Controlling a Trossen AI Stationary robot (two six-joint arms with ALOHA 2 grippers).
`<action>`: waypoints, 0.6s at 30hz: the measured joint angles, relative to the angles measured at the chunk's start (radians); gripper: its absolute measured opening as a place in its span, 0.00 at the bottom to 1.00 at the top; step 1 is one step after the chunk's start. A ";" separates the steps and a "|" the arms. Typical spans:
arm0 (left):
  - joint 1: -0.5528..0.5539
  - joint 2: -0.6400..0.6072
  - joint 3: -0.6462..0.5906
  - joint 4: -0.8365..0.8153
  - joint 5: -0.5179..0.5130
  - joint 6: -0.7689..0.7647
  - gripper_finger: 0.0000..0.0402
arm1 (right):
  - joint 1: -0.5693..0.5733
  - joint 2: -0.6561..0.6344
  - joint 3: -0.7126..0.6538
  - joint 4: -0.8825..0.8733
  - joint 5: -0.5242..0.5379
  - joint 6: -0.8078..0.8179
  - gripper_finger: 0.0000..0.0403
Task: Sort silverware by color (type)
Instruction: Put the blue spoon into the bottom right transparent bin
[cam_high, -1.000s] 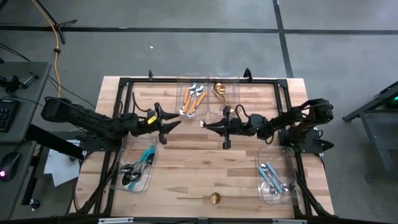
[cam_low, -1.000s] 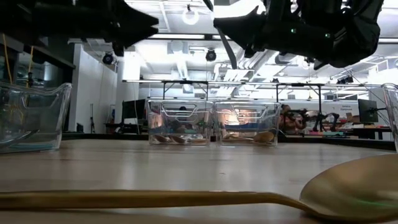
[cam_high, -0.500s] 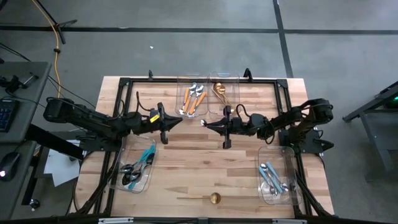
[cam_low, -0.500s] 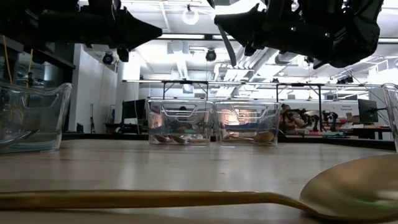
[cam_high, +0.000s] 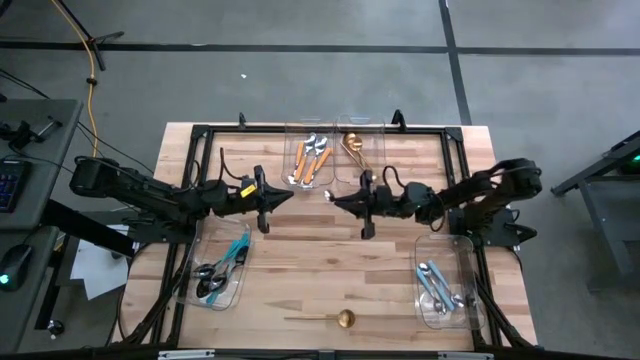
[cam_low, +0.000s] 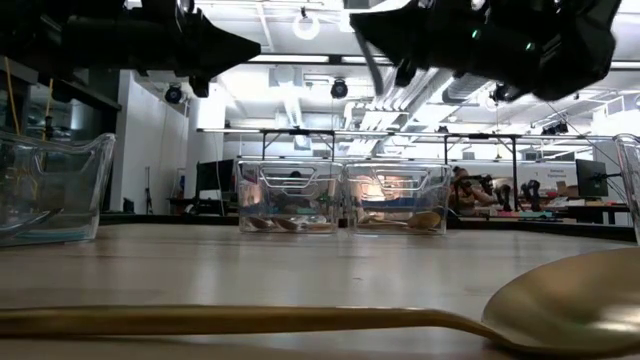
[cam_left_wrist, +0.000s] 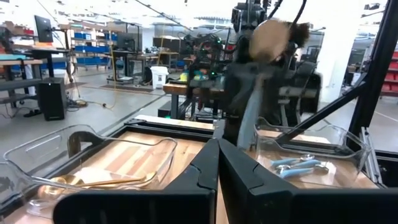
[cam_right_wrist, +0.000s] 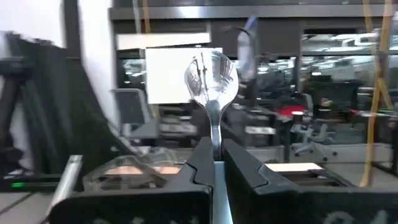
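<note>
At the left of the high view a clear bin (cam_high: 218, 277) near the table's (cam_high: 300, 260) left edge holds dark-headed spoons (cam_high: 222, 268) with blue handles. Just above it, left of centre, the left pincer (cam_high: 283, 196) hovers over the table with its fingers pressed together and nothing between them.

At the top centre stand two more bins side by side: the left one with orange-handled spoons (cam_high: 311, 158), the right one with gold spoons (cam_high: 354, 147). Low in the frame, near the front edge, a lone gold spoon (cam_high: 333, 318) lies on the bare wood, unsorted.

Right of centre the right pincer (cam_high: 338, 201) is clamped on the stem of a silver spoon (cam_right_wrist: 211, 82), bowl pointing forward toward the left pincer; in the right wrist view the shiny bowl stands up clear of the fingertips. At the lower right a fourth bin (cam_high: 445, 284) holds light-blue-handled spoons (cam_high: 436, 284).

The step in hand looks like carrying this silver spoon to its bin. Its handle shows light blue in the grip, so the lower-right bin fits. Next, the right arm would need to swing over the matching bin and release; the gold spoon at the front would then go to the gold bin.
</note>
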 joint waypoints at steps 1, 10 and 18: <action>0.000 0.000 0.000 0.000 0.000 0.008 0.00 | 0.012 -0.027 0.000 -0.029 0.000 -0.001 0.01; 0.000 0.000 0.000 -0.003 0.000 0.008 0.00 | 0.122 -0.482 0.001 -0.689 0.262 -0.013 0.01; 0.000 0.000 0.000 0.018 0.000 -0.015 0.00 | 0.156 -0.776 0.001 -1.024 0.505 0.041 0.01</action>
